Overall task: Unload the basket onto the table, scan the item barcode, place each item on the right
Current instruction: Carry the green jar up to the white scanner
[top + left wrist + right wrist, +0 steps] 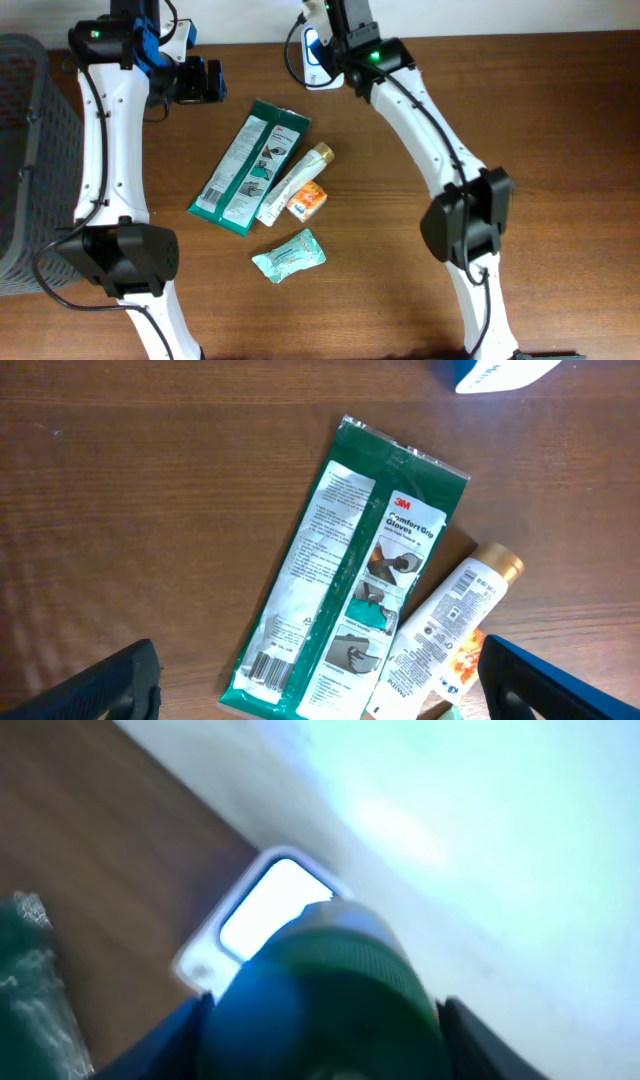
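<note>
Tabletop [560, 120] of brown wood grain carries four items in a loose cluster at the centre. A flat, glossy green and white 3M gloves packet [250, 165] lies on a diagonal, its clear sealed edge toward the far side. Its printed barcode [268, 668] faces up at the lower corner in the left wrist view. A slim white tube [293, 180] with a gold cap lies along the packet's right edge, touching or overlapping it. A small orange and white carton [307, 201] sits against the tube's near side. A crinkled teal pouch [288, 253] lies apart, nearer the front edge.

A dark mesh basket [30, 150] stands at the table's left end.

The left gripper [200, 80] hangs above the far left of the wood with its jaws spread fully and nothing between them.

The right gripper [327, 38] is at the far edge, over a white and blue barcode scanner [313, 52]. The right wrist view is badly blurred. It shows a white-framed bright window and a dark rounded body lying between the fingers [185, 1025]. The jaws press on that body.
</note>
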Motion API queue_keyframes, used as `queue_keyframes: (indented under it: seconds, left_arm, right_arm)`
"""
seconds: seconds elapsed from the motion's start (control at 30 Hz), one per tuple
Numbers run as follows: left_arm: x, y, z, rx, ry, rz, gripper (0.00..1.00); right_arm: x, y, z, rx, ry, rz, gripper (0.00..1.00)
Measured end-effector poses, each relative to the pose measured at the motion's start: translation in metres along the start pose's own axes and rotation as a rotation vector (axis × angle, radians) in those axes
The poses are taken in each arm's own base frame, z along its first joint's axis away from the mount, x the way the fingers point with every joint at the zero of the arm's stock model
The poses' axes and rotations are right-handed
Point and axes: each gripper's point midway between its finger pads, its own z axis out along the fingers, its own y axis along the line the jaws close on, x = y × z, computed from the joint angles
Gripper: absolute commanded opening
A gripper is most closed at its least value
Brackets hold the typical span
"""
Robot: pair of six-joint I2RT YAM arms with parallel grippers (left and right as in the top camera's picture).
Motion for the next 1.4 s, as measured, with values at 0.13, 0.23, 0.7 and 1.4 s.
queue_keyframes:
  seconds: [0.13, 0.23, 0.7, 1.4]
  left_arm:
    - [0.000, 0.000, 0.000, 0.000, 0.001, 0.000, 0.99]
    - [0.000, 0.000, 0.000, 0.000, 0.001, 0.000, 0.99]
    - [0.000, 0.000, 0.000, 0.000, 0.001, 0.000, 0.99]
    - [0.000, 0.000, 0.000, 0.000, 0.002, -0.001, 0.99]
  right_arm:
    - [-0.008, -0.005, 0.032, 0.096, -0.072, -0.279, 0.49]
    - [-0.011, -0.007, 0.040, 0.133, -0.089, -0.436, 0.50]
    - [-0.005, -0.003, 0.048, 0.139, -0.068, -0.658, 0.53]
    - [0.164, 0.061, -0.121, -0.433, 0.716, 0.294, 0.49]
